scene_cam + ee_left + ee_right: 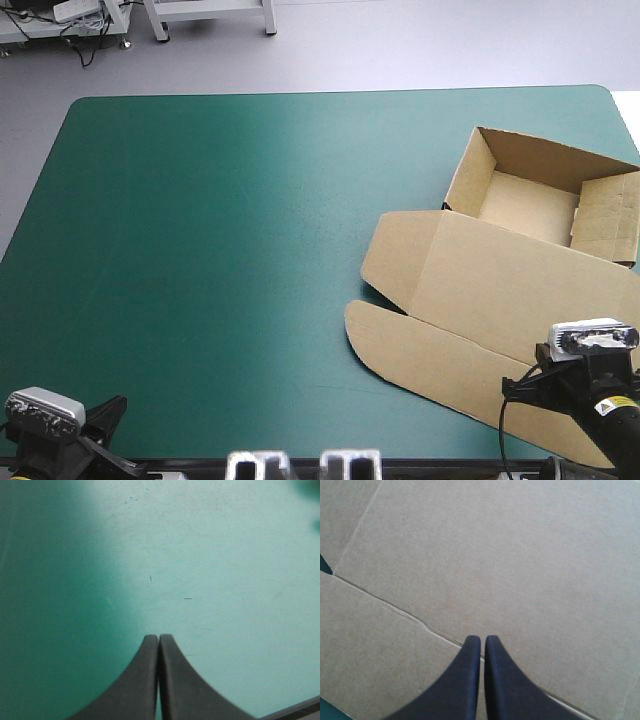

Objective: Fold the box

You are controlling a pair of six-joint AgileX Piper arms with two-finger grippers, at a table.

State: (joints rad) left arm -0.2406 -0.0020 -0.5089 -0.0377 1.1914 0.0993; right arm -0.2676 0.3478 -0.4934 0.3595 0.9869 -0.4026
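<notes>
The box [500, 290], lid flat at the table's [220, 250] right edge, lies under the right gripper [479, 639], likely for pressing; the left gripper [158, 637] seems parked clear, both pinched together, empty.

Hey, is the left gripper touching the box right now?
Apart. In the high view the box lies at the right, while the left wrist view shows only bare teal-green cover around the left gripper.

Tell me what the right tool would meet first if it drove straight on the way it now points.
Probably the box: the right tool, shut, points at its flat brown lid just past a crease, nothing between. How close the tips stand is unclear.
</notes>
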